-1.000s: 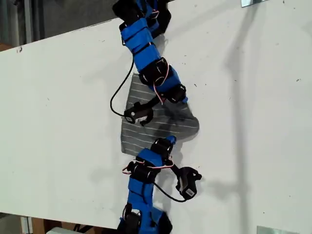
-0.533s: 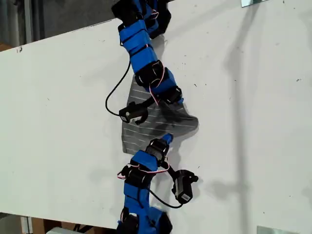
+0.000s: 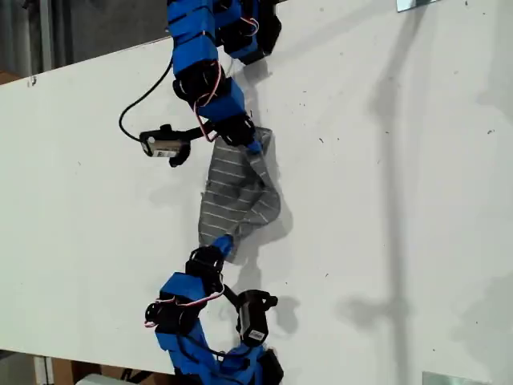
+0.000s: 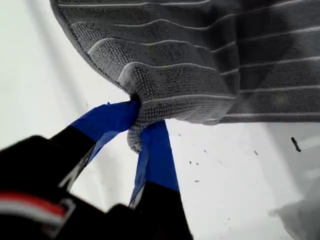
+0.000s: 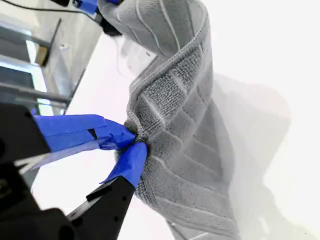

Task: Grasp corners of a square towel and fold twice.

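The grey striped towel (image 3: 236, 188) hangs bunched and partly doubled over between the two arms in the middle of the exterior view. My first gripper (image 3: 255, 147), on the arm coming from the top of that view, is shut on one corner (image 4: 137, 125); the towel (image 4: 200, 60) spreads beyond its blue fingers. My second gripper (image 3: 224, 243), on the arm coming from the bottom of that view, is shut on another corner (image 5: 135, 135). There the towel (image 5: 185, 150) twists away toward the first gripper (image 5: 87, 6).
The white table (image 3: 401, 200) runs wide toward the exterior view's right. Its far edge slants along the upper left of that view, with dark floor behind. Small metal pieces sit at the top right (image 3: 417, 4) and bottom right (image 3: 449, 378).
Both arms have swung toward the exterior view's left with their corners in hand. The towel's right lobe has been drawn over, so the cloth now looks narrower and raised.
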`<state>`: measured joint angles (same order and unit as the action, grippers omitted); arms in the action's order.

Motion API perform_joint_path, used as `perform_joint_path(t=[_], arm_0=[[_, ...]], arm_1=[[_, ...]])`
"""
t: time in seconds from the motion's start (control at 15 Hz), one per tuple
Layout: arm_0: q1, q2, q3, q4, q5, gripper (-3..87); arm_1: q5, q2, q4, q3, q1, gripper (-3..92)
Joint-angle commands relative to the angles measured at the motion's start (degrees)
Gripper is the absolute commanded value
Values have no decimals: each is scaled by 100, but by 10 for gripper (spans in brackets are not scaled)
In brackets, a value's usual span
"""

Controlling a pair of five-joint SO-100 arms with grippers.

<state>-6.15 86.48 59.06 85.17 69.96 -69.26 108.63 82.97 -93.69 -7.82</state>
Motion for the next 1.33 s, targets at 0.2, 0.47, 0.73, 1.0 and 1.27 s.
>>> perform_joint_path(t=[0.2, 0.47, 0.73, 1.0, 1.27], arm_0=[[-1063, 712, 1125, -369, -141, -2], [-1538, 721, 1503, -536, -255, -2], [-1881, 290, 1564, -729, -475, -2], [-2276, -694, 1345, -905, -677, -2], [-2646, -1424, 1002, -835, -958, -2]], arm_1=[[-88, 2646, -123, -2188, 1283, -1], [-255, 3568, -431, -3498, 1556, -1], [-53, 3955, -817, -4430, 1846, -1], [422, 3217, -1116, -4482, 2355, -1], [958, 1477, -1503, -3858, 3006, -1]])
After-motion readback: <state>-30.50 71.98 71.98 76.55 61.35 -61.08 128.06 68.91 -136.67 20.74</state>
